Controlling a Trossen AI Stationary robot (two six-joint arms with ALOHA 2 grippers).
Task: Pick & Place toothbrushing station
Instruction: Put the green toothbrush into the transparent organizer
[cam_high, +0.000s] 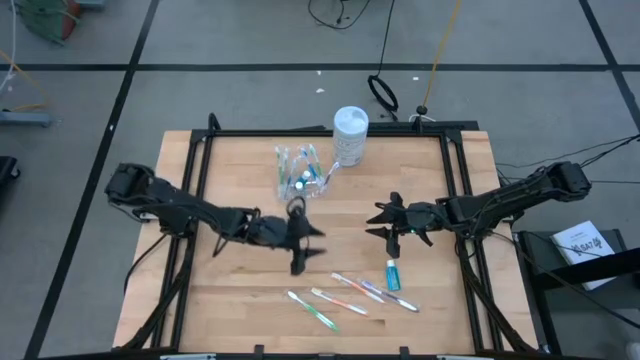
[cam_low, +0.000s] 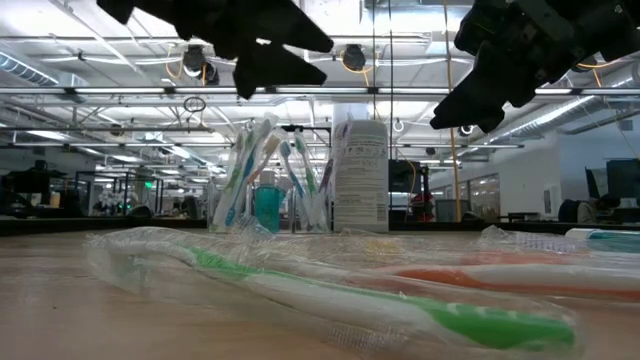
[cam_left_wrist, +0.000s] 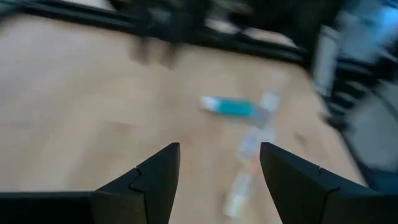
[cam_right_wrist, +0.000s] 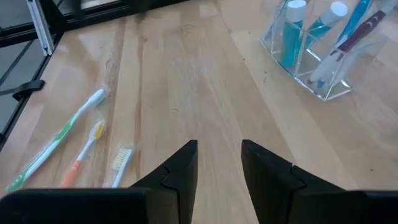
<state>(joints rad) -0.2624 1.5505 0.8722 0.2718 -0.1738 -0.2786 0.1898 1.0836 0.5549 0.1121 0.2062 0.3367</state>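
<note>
Four wrapped pastel toothbrushes (cam_high: 350, 294) and one small teal toothpaste tube (cam_high: 393, 275) are lying near the wooden desk's (cam_high: 230, 300) front edge. Above open mid-desk, the left hand (cam_high: 303, 240) and right hand (cam_high: 384, 222) are hovering spread, empty. Farther back, the clear plastic cup (cam_high: 298, 172) is holding more brushes beside one white canister (cam_high: 350, 135).

My clear cup (cam_high: 301, 172) stands upright holding brushes and tubes; wrapped toothbrushes (cam_high: 345, 293) and a teal tube (cam_high: 393, 274) lie flat nearby.
</note>
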